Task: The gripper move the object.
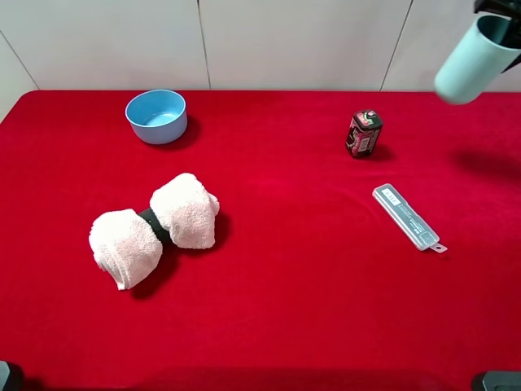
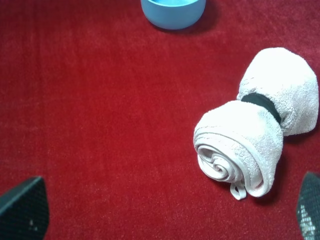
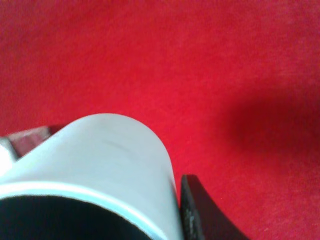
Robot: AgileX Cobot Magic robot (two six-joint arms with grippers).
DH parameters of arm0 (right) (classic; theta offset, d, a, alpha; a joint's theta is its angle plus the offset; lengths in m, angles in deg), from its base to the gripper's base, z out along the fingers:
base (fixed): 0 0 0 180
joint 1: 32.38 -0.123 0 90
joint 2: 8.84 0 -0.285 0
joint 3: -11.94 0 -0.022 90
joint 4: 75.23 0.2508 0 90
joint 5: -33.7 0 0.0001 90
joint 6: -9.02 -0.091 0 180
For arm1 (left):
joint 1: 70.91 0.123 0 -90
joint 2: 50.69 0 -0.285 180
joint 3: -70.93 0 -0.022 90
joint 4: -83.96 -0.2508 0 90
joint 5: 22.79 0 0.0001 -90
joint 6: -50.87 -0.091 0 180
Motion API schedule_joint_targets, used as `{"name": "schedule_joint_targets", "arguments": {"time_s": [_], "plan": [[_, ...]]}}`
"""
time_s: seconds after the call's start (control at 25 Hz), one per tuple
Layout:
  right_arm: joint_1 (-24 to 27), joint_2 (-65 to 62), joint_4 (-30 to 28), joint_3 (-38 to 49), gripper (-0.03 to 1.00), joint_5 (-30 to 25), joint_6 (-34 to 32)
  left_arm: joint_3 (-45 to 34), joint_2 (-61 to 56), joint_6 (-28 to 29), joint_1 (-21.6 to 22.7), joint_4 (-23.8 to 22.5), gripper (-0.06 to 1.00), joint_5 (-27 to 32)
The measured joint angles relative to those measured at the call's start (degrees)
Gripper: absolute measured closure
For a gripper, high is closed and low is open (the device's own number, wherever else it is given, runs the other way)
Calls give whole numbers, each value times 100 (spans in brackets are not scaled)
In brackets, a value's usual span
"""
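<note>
Right pincer (image 1: 503, 34) clamps a pale green cup (image 1: 468, 69) near its rim, tilted high over the desk's (image 1: 285, 326) two o'clock corner. The cup is likely light, stiff, slippery plastic, best pinched across the rim. Left pincer (image 2: 165, 215) gapes empty.

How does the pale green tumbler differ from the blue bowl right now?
The tumbler is tall, narrow, pale teal-green; the bowl is low, wide, light blue. The tumbler hangs tilted in the right gripper, off the table; the bowl stands upright on it, far left. Both are plain and handleless.
</note>
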Motion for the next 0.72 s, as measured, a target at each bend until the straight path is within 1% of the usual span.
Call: {"name": "schedule_joint_targets", "arguments": {"time_s": [0.12, 0.16, 0.2, 0.4, 0.72], "plan": [[-400, -74, -41, 0, 94, -138, 0, 0, 0, 0, 0, 0, -4, 0], [-693, -115, -53, 0, 94, -168, 0, 0, 0, 0, 0, 0, -4, 0], [-865, -149, -52, -14, 94, -181, 0, 0, 0, 0, 0, 0, -4, 0], [-1705, -179, -52, -425, 94, -417, 0, 0, 0, 0, 0, 0, -4, 0], [-2719, -9, -46, -1057, 94, -492, 0, 0, 0, 0, 0, 0, -4, 0]]}}
